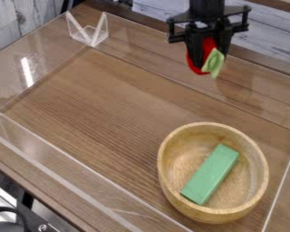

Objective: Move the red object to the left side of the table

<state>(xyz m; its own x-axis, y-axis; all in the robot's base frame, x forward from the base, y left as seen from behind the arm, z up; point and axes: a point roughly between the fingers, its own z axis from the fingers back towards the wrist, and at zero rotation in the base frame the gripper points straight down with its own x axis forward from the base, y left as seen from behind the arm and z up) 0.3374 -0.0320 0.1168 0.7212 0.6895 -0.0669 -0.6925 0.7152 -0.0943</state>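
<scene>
The red object [207, 57] is pinched in the hand [208, 54], held clear above the desk [99, 100], beyond the wooden bowl [214, 172]. The grip looks narrow — a slip in transit could drop it onto the desk.

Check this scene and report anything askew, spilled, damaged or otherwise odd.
Nothing looks spilled or damaged. The gripper holds the red object off the table, hanging tilted with its green leafy end lowest. The green block lies slanted inside the wooden bowl, which sits upright. Nothing else stands out.
</scene>
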